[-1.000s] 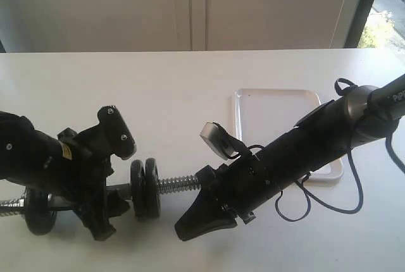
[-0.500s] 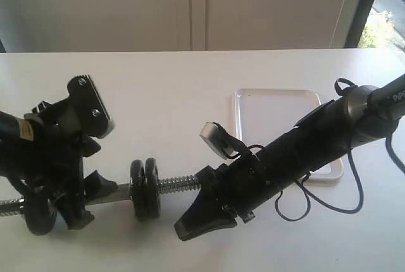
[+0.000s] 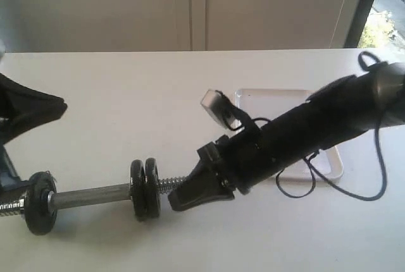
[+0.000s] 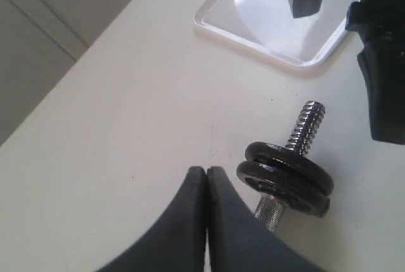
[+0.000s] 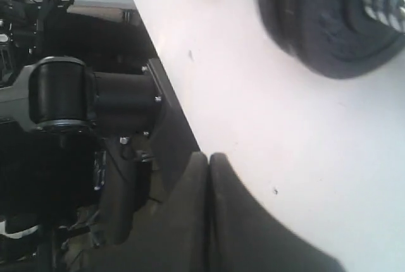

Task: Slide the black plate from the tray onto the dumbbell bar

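Note:
The dumbbell bar (image 3: 92, 195) lies on the white table, with one black disc (image 3: 39, 210) at its left end. Two black plates (image 3: 145, 190) sit pressed together near its threaded right end (image 4: 307, 122); I cannot tell which came from the tray. The white tray (image 3: 278, 104) shows nothing on its bare part, and the right arm covers the rest. My right gripper (image 3: 172, 204) is shut and empty, its tip just right of the plates by the threads. My left gripper (image 3: 62, 104) is shut and empty, up above the bar's left part. In the left wrist view its tips (image 4: 206, 169) are beside the plates (image 4: 285, 177).
The right arm with its cable (image 3: 329, 186) stretches across the tray's near side. The table's edge and dark robot hardware (image 5: 76, 95) show in the right wrist view. A window (image 3: 386, 12) is at the far right.
My left gripper has come off the bar's middle, lifted away to the left and shut. My right arm has shifted up and left, its tip closer to the two plates.

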